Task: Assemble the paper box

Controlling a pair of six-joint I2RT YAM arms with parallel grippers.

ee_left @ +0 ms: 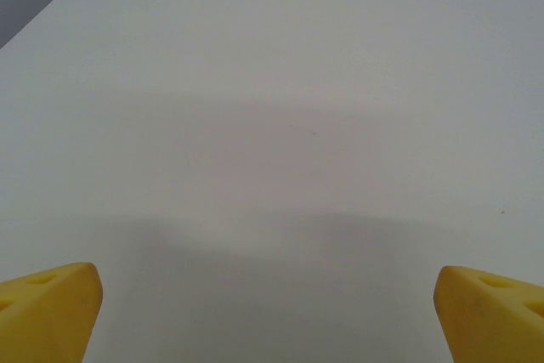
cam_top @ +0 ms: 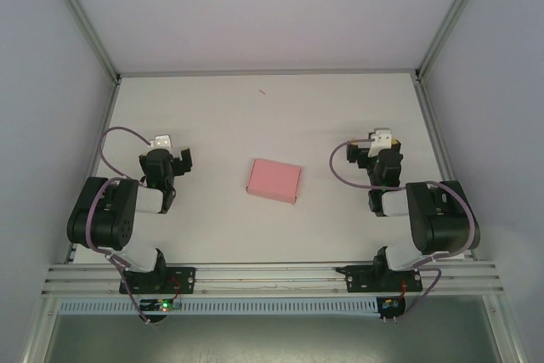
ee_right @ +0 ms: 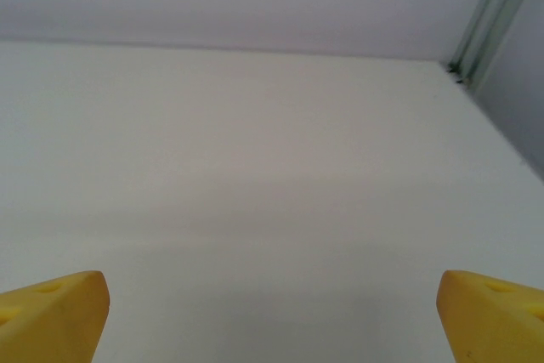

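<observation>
The paper box is a small flat pink rectangle lying slightly askew on the white table, midway between the two arms. My left gripper sits well to its left, folded back near its base. In the left wrist view its yellow fingertips stand wide apart over bare table, so it is open and holds nothing. My right gripper rests well to the right of the box. Its yellow fingertips also stand wide apart over bare table, open and holding nothing.
The white table is enclosed by pale walls with metal posts at the back corners. A small dark speck lies on the far part of the table. An aluminium rail runs along the near edge.
</observation>
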